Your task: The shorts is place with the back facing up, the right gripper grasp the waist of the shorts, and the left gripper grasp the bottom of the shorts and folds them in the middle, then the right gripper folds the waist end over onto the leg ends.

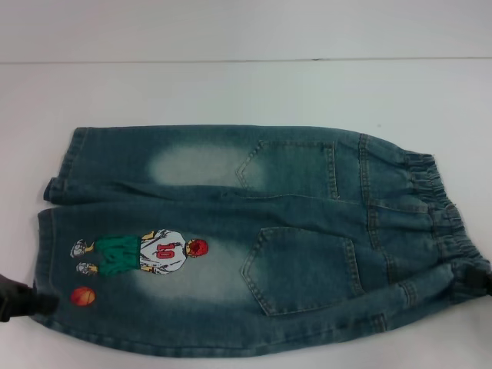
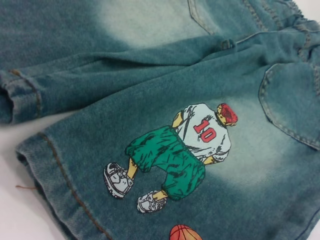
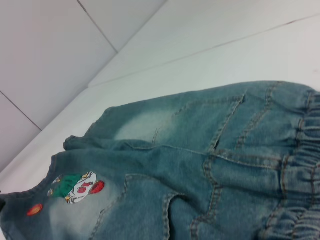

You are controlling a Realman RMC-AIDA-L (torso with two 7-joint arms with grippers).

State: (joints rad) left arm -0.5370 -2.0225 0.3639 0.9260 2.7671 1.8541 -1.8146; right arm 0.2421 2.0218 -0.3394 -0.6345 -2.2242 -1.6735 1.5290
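The shorts [image 1: 231,231] lie flat on the white table, back up, with the waist to the right and the leg ends to the left. Both back pockets show, and the printed basketball player [image 1: 142,254] with his orange ball [image 1: 83,296] sits on the near leg. My left gripper [image 1: 17,298] is at the near leg's hem corner, only its dark tip in view. At the near end of the elastic waistband [image 1: 450,223] is my right gripper [image 1: 473,278], also mostly out of frame. The wrist views show the shorts [image 2: 150,90] [image 3: 200,165] close up, without either arm's own fingers.
The white table [image 1: 231,84] reaches back to a seam line and goes on behind it. Bare tabletop lies beyond the far side of the shorts and along the hem on the left.
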